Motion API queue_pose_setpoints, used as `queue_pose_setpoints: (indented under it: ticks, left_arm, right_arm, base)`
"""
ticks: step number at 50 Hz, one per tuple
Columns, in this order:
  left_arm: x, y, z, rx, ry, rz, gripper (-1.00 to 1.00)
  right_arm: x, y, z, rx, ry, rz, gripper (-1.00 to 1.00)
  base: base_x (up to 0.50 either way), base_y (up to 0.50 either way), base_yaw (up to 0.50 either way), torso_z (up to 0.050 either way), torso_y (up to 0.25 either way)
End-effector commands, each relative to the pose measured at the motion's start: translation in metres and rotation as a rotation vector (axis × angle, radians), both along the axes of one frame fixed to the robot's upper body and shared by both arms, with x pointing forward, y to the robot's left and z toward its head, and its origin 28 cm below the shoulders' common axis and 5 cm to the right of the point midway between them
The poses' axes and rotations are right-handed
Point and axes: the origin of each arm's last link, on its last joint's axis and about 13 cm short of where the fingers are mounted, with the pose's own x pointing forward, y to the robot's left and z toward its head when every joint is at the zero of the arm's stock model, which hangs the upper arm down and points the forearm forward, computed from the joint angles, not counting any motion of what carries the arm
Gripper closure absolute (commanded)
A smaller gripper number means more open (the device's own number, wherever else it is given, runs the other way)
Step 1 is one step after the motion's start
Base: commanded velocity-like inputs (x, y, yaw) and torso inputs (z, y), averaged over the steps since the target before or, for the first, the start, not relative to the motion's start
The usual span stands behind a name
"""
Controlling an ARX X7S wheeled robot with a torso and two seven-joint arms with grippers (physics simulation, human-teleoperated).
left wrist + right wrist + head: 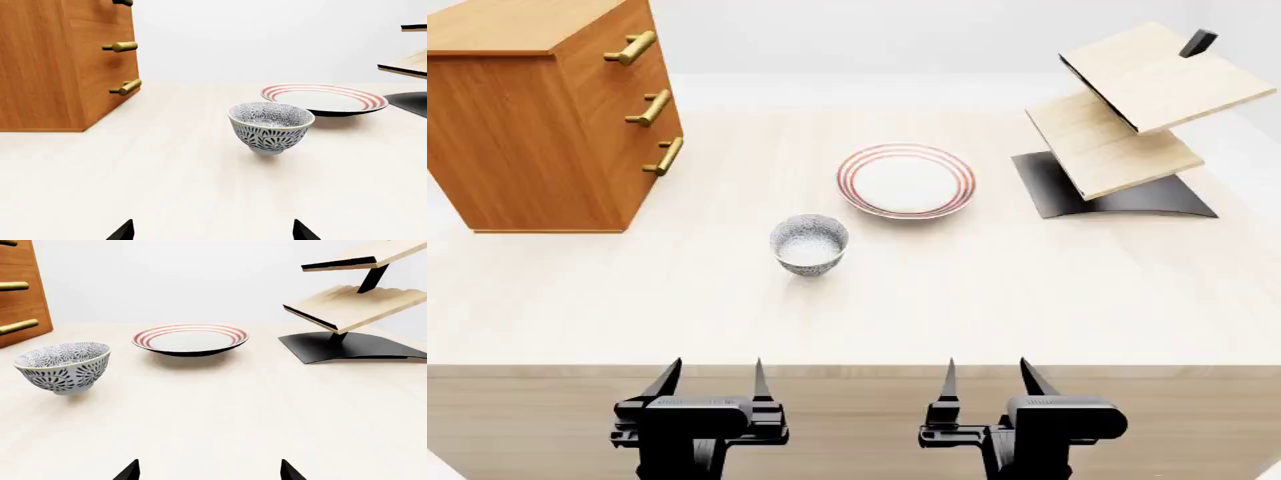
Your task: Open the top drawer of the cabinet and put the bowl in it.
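A: Both grippers, left [710,378] & right [985,378], sit apart-fingered, holding nothing. Bowl [809,243]?
B: On table [1028,290] near plate [905,181]. Prob light, slick, breakable; pinch rim. Top drawer [627,45] shut.

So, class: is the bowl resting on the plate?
No, the bowl stands on the table, apart from the plate.

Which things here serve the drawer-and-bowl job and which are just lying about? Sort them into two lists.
Belongs to the job:
- top drawer, shut
- cabinet
- bowl, upright on the table
- left tool and right tool, both open, holding nothing

Just lying about:
- red-ringed plate
- tilted wooden shelf rack
- the two lower drawers
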Motion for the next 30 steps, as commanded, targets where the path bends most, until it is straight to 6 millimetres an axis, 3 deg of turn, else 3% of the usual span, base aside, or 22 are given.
queue_pose_setpoints:
  ticks: [1, 17, 30]
  left_arm:
    - [0.0, 0.0, 0.001, -0.011, 0.002, 0.0, -1.0]
    - [0.0, 0.0, 0.003, -0.024, 0.018, 0.001, -1.0]
    - [-0.001, 0.002, 0.012, -0.016, -0.004, -0.009, -1.0]
  right_arm:
    - [0.0, 0.0, 0.0, -0.005, 0.002, 0.001, -1.0]
    - [-0.005, 0.001, 0.008, -0.007, -0.027, 0.006, -1.0]
    - [-0.009, 0.0, 0.015, -0.01, -0.048, 0.001, -1.0]
  base:
    - [0.0, 0.0, 0.0, 0.0, 0.0]
    - [0.0, 0.0, 0.0, 0.0, 0.0]
    - [0.0, 0.0, 0.0, 0.048, 0.003]
